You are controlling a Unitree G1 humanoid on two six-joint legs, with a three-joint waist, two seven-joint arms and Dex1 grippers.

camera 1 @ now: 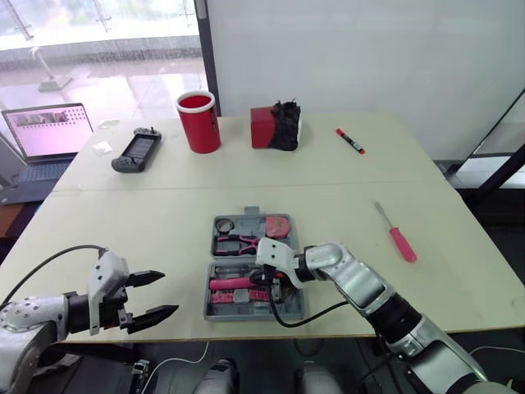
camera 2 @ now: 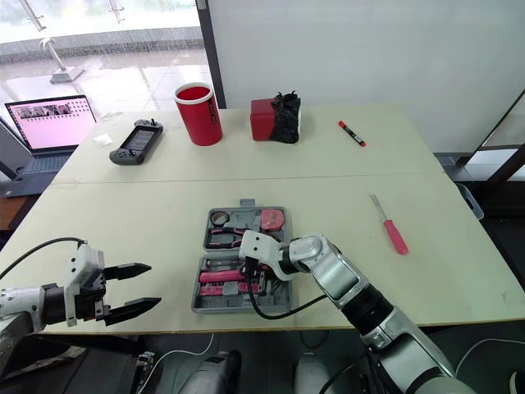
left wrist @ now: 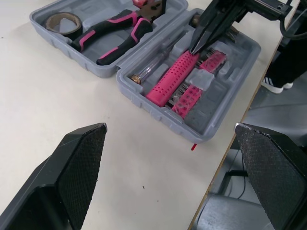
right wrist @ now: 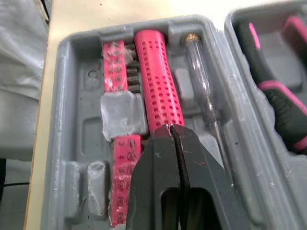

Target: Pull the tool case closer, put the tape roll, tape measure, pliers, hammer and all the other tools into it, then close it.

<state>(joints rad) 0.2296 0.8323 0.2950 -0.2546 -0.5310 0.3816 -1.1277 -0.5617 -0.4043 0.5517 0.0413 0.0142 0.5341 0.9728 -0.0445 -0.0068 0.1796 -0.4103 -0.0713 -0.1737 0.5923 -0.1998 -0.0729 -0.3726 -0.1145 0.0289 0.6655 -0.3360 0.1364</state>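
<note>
We are mid-packing. The open grey plastic tool case (camera 1: 207, 295) sits on the pale table (camera 1: 148, 222) near its front edge. Its far half holds the black-and-pink pliers (camera 1: 238, 242), the dark tape roll (camera 1: 225, 223) and the pink tape measure (camera 1: 277, 226). Our right tool (right wrist: 172, 132), fingers pressed together and empty, has its tip at the pink perforated handle (right wrist: 156, 81) in the near half (seating it, we judge). The left tool (camera 1: 168, 292) hovers spread wide beside the case. Next we must fetch the red-handled screwdriver (camera 1: 402, 243) lying well apart to the right, then close the lid.
</note>
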